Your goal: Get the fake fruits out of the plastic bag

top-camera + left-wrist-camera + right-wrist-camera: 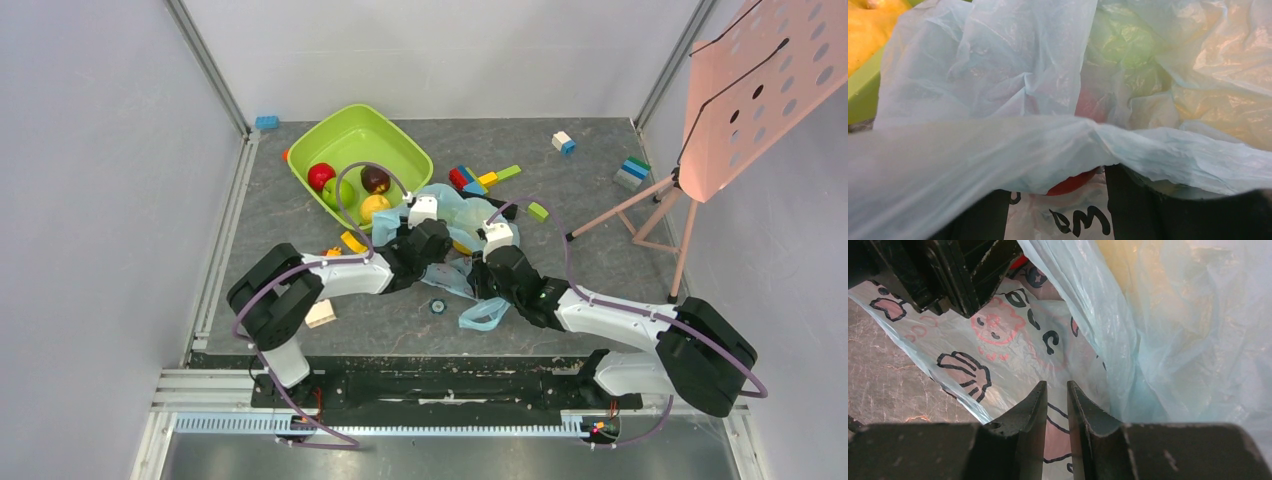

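The light-blue plastic bag [448,210] lies crumpled mid-table beside the lime-green bowl [398,140]. My left gripper [428,240] reaches into its mouth. In the left wrist view [1058,210] the jaws stand wide open. Bag film [998,150] drapes over both fingers [1133,200]. A red fruit [1073,182] shows just ahead between them. A green fruit [1128,45] and an orange one [1218,100] glow through the plastic. My right gripper [488,268] [1057,390] has its fingers almost together, with printed bag film [998,340] between them. Several fruits lie in the bowl, such as the red one [321,176].
Building blocks are scattered around: a cluster [478,180] right of the bowl, others at the back right [563,142] [632,172], one pale block [320,313] near my left arm. A pink perforated board on a stand [760,90] stands at the right. A bag handle loop [483,315] lies at the front.
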Available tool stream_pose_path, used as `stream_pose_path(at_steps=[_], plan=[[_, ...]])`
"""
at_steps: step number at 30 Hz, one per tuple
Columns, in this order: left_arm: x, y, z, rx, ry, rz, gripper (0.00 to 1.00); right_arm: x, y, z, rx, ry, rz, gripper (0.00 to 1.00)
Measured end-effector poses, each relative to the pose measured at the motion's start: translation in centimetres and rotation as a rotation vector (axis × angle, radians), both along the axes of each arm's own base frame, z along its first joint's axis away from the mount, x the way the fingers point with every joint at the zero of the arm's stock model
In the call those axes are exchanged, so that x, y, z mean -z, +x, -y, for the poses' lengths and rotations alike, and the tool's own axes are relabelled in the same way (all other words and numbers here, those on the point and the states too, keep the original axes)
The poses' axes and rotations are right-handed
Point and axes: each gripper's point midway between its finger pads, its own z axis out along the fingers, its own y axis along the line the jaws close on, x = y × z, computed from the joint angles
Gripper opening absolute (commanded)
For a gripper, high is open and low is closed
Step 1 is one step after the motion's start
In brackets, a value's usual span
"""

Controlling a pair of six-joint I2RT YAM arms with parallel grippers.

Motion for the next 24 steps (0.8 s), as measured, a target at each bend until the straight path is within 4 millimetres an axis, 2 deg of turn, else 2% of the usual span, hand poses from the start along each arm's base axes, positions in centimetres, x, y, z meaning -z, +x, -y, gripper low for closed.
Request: stream_pose_path(at_steps=[5,12,15,24], plan=[[-0.3,-0.8,0.0,0.036,-0.018,-0.021,0.59,0.0,0.0,0.0,0.001,0.001,0.0,0.24],[-3.6,-2.6,0.3,0.135,-0.062,-0.039,0.61,0.0,0.0,0.0,0.001,0.001,0.0,0.24],[-4.7,-3.9,0.4,0.198,-0.074,-0.068,0.62,0.0,0.0,0.0,0.002,0.001,0.0,0.25],[-5.8,-9.2,0.8,0.433,-0.086,-0.227,0.63,0.0,0.1,0.1,0.007,0.001,-0.001,0.25]])
